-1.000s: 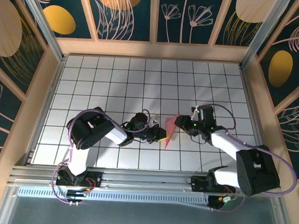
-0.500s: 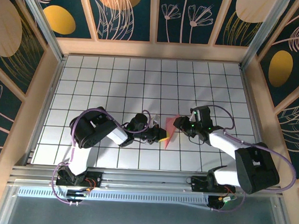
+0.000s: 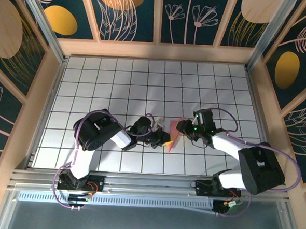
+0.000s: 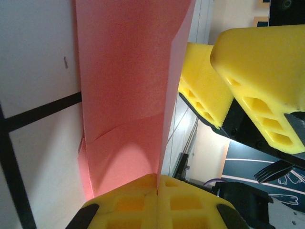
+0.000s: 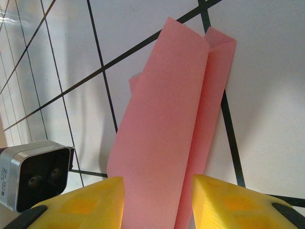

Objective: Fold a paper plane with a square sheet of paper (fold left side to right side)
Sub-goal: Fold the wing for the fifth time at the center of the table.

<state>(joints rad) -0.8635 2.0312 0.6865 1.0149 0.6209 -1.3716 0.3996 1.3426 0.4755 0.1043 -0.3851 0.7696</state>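
Observation:
The salmon-pink sheet of paper (image 3: pixel 173 134) is folded into a narrow, layered strip and lies near the table's middle. My left gripper (image 3: pixel 165 141) is shut on its near end. In the left wrist view the paper (image 4: pixel 128 86) rises from between the closed yellow pads (image 4: pixel 157 179). My right gripper (image 3: pixel 181 127) is open and straddles the paper from the right. In the right wrist view the strip (image 5: pixel 167 124) runs up between the two yellow fingertips (image 5: pixel 158 186), with its creased layers visible at the far end.
The white grid table (image 3: pixel 118 86) is boxed in by wooden rails (image 3: pixel 157 51) and patterned walls. The right gripper's yellow fingers (image 4: pixel 257 71) hang close beside the paper in the left wrist view. The left wrist's grey camera housing (image 5: pixel 35 174) sits just left of the strip.
The right gripper has edged a little left toward the paper and its jaws have narrowed slightly. The left gripper and the paper have stayed put.

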